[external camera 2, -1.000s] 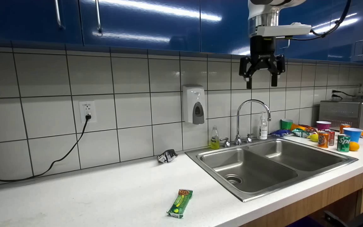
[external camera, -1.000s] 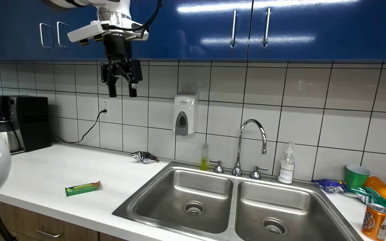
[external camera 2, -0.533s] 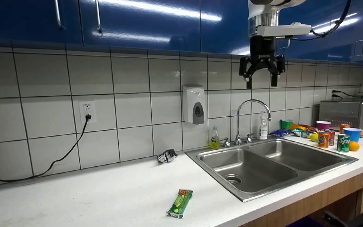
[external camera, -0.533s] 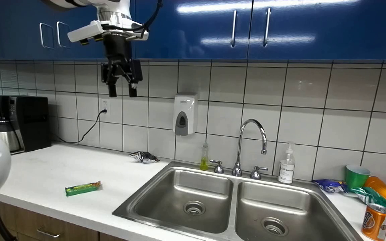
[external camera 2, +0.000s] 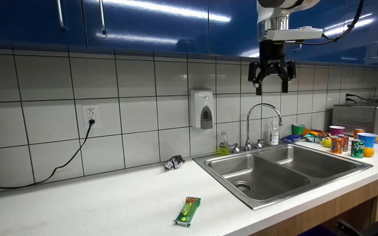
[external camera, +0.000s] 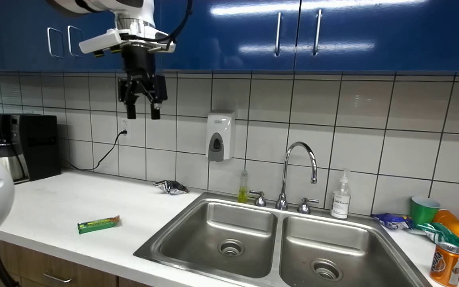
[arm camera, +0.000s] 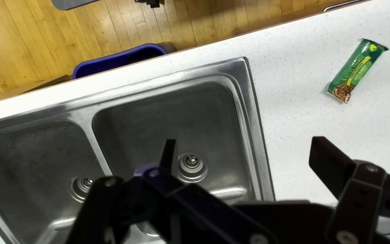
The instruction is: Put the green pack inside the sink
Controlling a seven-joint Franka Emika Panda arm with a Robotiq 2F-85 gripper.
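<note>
The green pack [external camera: 99, 225] lies flat on the white counter, left of the sink [external camera: 278, 243] in an exterior view. It also shows in an exterior view [external camera 2: 188, 212], and in the wrist view the pack [arm camera: 357, 71] is at the upper right, beside the sink's rim [arm camera: 254, 112]. Both sink bowls hold nothing that I can see. My gripper [external camera: 143, 114] is open and empty, pointing down, high above the counter and sink. In the wrist view its fingers [arm camera: 330, 162] stand wide apart, with the pack outside them. The gripper also shows in an exterior view [external camera 2: 271, 90].
The faucet [external camera: 286, 175] rises behind the sink, with a soap bottle [external camera: 243, 187] and a pump bottle [external camera: 341, 197]. A crumpled black packet [external camera 2: 174, 162] lies by the wall. Cups, cans [external camera 2: 336, 145] and packets stand beyond the sink. Blue cabinets [external camera: 229, 36] hang above.
The gripper has moved slightly down, and a little to the left in both exterior views, during the last half second. It stays open. The green pack has not moved.
</note>
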